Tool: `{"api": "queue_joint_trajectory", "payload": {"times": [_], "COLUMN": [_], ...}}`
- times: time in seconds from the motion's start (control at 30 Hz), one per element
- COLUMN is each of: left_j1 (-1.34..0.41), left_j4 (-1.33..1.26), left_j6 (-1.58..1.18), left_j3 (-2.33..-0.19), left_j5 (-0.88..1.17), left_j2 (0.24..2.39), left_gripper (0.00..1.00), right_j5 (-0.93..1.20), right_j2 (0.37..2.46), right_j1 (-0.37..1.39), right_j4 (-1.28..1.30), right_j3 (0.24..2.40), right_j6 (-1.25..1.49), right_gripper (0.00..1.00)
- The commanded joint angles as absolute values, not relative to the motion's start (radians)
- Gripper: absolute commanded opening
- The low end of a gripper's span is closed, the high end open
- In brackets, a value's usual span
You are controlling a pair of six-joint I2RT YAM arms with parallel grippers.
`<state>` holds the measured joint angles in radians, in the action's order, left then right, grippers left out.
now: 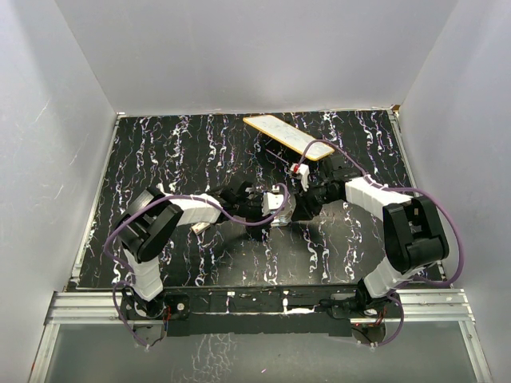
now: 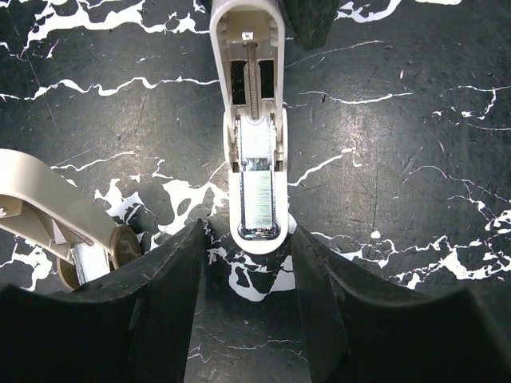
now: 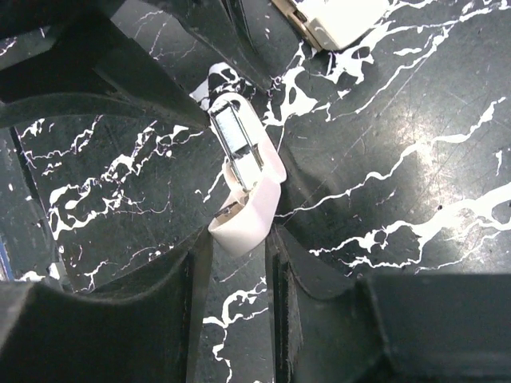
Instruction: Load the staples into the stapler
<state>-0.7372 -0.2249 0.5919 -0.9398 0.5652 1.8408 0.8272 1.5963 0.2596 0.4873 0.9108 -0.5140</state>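
The stapler (image 2: pixel 257 128) lies open on the black marbled table, its whitish channel facing up. A silvery strip of staples (image 2: pixel 258 199) sits in the channel's front end. My left gripper (image 2: pixel 247 239) is open, one finger on each side of that front end; a gap shows on the left side. My right gripper (image 3: pixel 235 239) is open too, its fingertips close against both sides of the free end of the stapler's (image 3: pixel 243 211) raised cover. In the top view both grippers meet at the stapler (image 1: pixel 277 209) in the middle of the table.
A beige curved piece with a spring (image 2: pixel 56 207) is the stapler's raised cover, joined to it at the hinge. A long yellow-edged flat board (image 1: pixel 287 136) lies at the back, a small red-and-white item (image 1: pixel 299 169) near it. White walls surround the table.
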Motion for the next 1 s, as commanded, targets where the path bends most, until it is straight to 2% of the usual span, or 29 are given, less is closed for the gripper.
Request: {"api": "queue_joint_trajectory", "payload": {"times": [0.0, 0.37, 0.97], "left_j1": [-0.745, -0.750, -0.750], "left_j4": [-0.221, -0.235, -0.235], "left_j6": [0.593, 0.591, 0.614], "left_j3": [-0.916, -0.900, -0.877], "left_j5": [0.572, 0.577, 0.586], "left_j2": [1.858, 1.868, 1.872], "left_gripper": [0.44, 0.36, 0.32], "right_j5": [0.857, 0.872, 0.871], "right_j2": [1.602, 1.630, 1.682], "right_j1": [0.275, 0.325, 0.372], "right_j4": [0.471, 0.475, 0.435], "right_j3": [0.969, 0.987, 1.012], "right_j6": [-0.520, -0.521, -0.501], "right_gripper": [0.34, 0.31, 0.30]}}
